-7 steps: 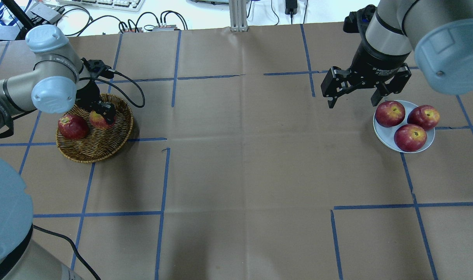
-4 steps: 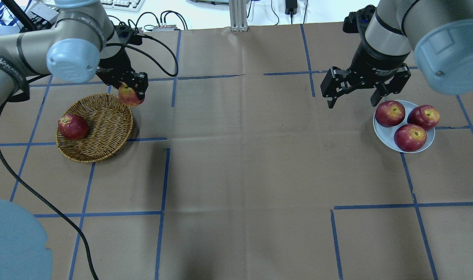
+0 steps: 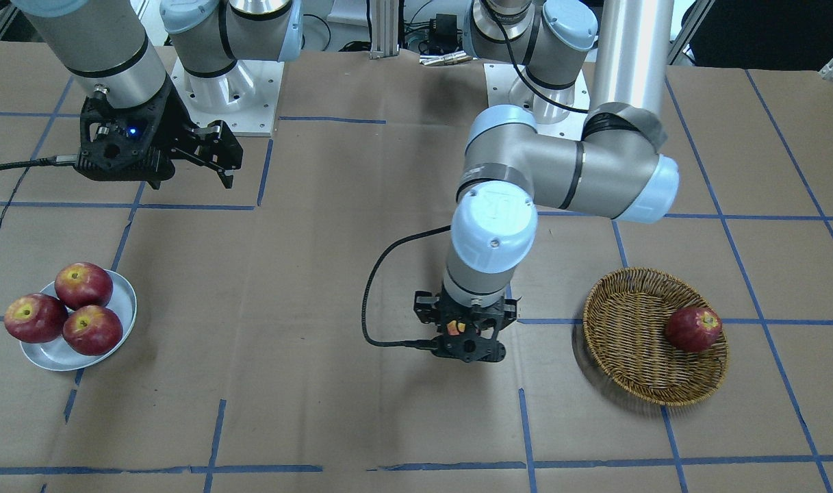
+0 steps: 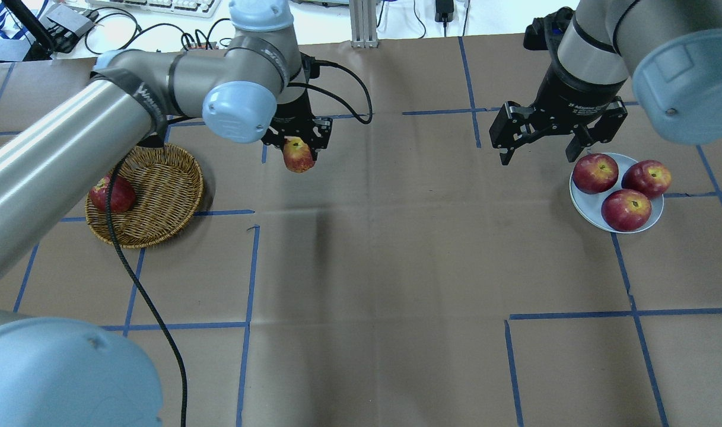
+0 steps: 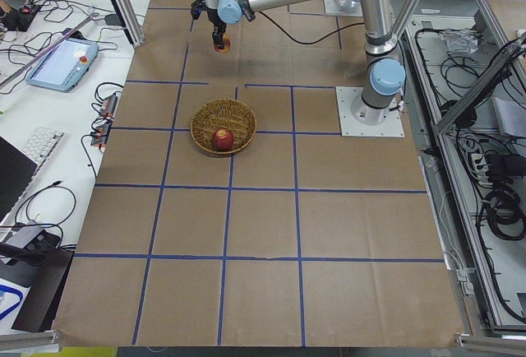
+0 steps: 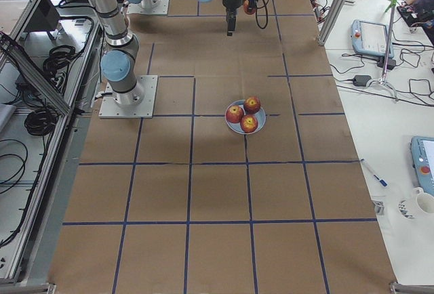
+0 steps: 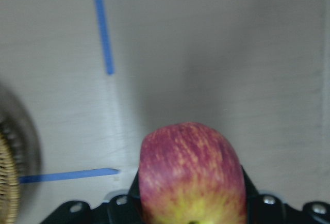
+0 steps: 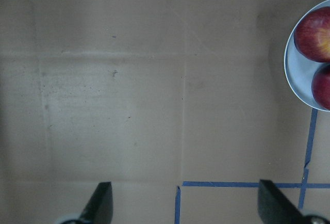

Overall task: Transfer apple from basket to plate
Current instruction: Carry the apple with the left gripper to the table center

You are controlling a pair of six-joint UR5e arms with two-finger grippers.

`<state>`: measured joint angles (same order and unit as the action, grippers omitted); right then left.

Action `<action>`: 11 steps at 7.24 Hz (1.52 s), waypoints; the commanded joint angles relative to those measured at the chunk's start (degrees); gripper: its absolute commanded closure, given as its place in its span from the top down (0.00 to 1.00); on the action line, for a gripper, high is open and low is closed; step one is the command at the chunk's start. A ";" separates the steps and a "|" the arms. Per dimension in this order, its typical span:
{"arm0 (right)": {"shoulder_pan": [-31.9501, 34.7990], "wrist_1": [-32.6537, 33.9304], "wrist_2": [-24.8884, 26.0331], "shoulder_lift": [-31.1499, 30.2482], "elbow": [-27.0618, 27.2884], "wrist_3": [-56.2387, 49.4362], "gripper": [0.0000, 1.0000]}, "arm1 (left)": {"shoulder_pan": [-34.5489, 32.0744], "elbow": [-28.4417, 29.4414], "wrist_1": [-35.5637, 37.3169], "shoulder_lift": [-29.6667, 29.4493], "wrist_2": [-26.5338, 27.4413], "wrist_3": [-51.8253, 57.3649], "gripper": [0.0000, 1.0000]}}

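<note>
The apple point(image 7: 191, 175), red with yellow streaks, is clamped between the two fingers of the left gripper point(image 4: 297, 145), one finger on each side of it. It hangs over the brown table point(image 4: 396, 267), outside the basket point(image 4: 159, 228) and near its rim on the side that faces the plate. In the left wrist view only bare paper and blue tape are under it, and a small part of the basket's edge shows at the left border.

The left arm reaches in long from the near left of the overhead view, bends at the elbow, and its wrist turns so that the gripper points straight down. A black cable point(image 4: 141, 284) runs from the wrist back along the arm.

One dark red apple point(image 3: 693, 329) lies in the basket against its wall.

Well apart, on the other side of the table, the right gripper point(image 4: 538, 157) hangs with its fingers spread wide and nothing between them. It points down, just beside the plate point(image 4: 581, 204) and above the table. The right arm comes from the upper right corner, steeply bent. Three dark red apples point(image 4: 626, 209) sit on the plate, touching one another.
</note>
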<state>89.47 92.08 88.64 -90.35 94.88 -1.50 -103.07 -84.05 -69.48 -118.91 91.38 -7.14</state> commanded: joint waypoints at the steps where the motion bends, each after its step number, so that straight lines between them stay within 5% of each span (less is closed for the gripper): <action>1: -0.09 -0.06 0.04 0.00 -0.04 0.00 1.00 | -6.32 2.48 0.74 -4.91 -0.59 -5.07 0.39; 3: -0.09 -0.06 0.04 0.00 -0.04 0.00 1.00 | -9.94 2.13 4.68 -9.04 -0.68 -9.28 0.40; 8: -0.09 -0.06 -0.05 0.00 -0.04 0.00 1.00 | -9.96 -2.09 4.70 -6.86 -0.86 -8.94 0.43; 10: -0.09 -0.06 -0.05 0.00 0.04 0.00 1.00 | -9.96 -1.56 4.53 -7.04 -0.77 -9.20 0.99; 11: -0.09 -0.06 -0.05 0.00 -0.04 0.00 1.00 | -9.61 -1.12 3.83 -6.25 -1.90 -9.29 0.99</action>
<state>89.39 92.05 88.59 -90.35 94.86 -1.52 -112.94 -85.64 -65.03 -125.74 90.35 -16.28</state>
